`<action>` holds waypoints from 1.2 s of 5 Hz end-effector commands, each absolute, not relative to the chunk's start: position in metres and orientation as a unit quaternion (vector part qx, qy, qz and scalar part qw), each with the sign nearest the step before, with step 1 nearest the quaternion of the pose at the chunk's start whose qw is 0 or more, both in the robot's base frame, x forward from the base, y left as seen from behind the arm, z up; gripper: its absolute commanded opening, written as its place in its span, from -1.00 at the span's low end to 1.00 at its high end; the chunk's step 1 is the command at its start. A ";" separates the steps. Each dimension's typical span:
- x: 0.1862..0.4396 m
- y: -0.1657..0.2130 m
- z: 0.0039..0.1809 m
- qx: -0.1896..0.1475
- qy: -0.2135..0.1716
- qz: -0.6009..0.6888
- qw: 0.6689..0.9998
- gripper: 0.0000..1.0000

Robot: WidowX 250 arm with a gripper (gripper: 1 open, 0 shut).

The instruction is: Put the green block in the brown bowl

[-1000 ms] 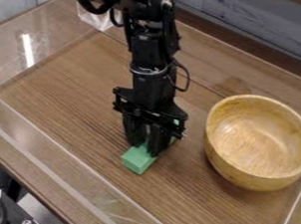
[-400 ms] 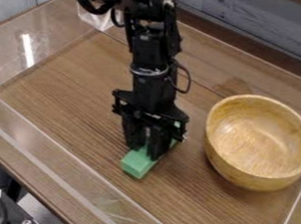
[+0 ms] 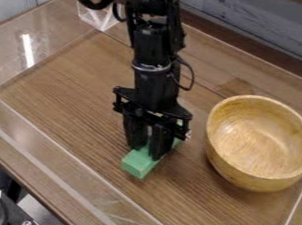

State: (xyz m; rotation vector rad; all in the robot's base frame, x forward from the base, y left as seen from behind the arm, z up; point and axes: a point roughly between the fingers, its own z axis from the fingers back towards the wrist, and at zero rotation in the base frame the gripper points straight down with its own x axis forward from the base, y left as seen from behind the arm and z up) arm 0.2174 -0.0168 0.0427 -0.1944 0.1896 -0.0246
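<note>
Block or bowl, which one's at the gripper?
The green block. The gripper is shut on its middle, while the brown bowl sits apart on the right, empty.

Dark wood-grain table [image 3: 62, 86], clear side panels [image 3: 37, 139].

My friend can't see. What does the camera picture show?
A black robot arm's fingers are shut on a small green block low over a wooden table. A round brown bowl, with nothing in it, sits apart to the block's right.
</note>
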 end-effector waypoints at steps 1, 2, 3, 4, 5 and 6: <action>0.227 -0.021 0.062 -0.095 0.064 -0.019 0.993 -1.00; 0.226 -0.024 0.070 -0.096 0.064 -0.022 0.993 -1.00; 0.227 -0.031 0.084 -0.096 0.060 -0.028 0.993 -1.00; 0.233 -0.046 0.113 -0.094 0.049 -0.034 0.994 -1.00; 0.242 -0.065 0.158 -0.089 0.032 -0.039 0.995 -1.00; 0.246 -0.089 0.193 -0.084 0.017 -0.064 0.994 -1.00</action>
